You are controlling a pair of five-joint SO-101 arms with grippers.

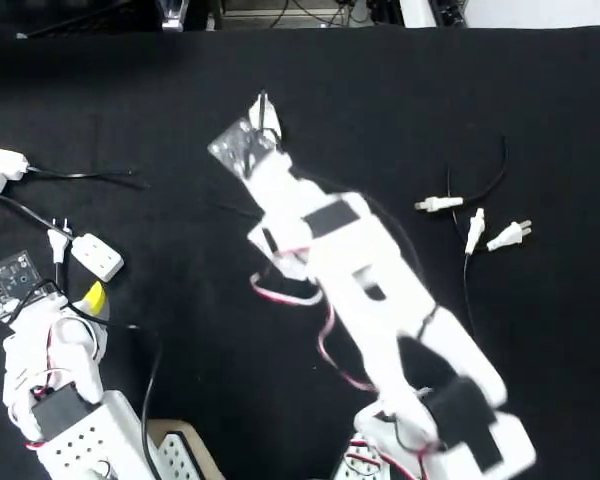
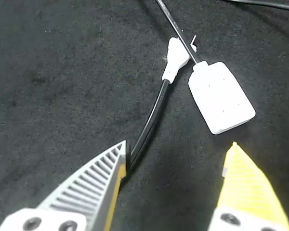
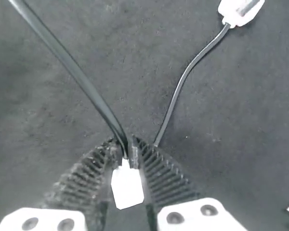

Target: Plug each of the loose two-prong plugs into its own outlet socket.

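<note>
One small white plastic two-prong plug [image 3: 126, 186] sits clenched between the right gripper [image 3: 127, 159] jaws, its black cord [image 3: 82, 79] leaving past their tips. The left gripper [image 2: 176, 159] gapes, with the white rectangular socket block [image 2: 221, 96] ahead of its yellow jaw. Steadying that block first, then squaring the prongs to its slots, looks wise.

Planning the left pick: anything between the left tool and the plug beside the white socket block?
Nothing visible does. The left tool is open over bare cloth, and the plug lies ahead of it beside the socket block. Only the plug's own cable runs back from it to the tool's grey finger.
</note>
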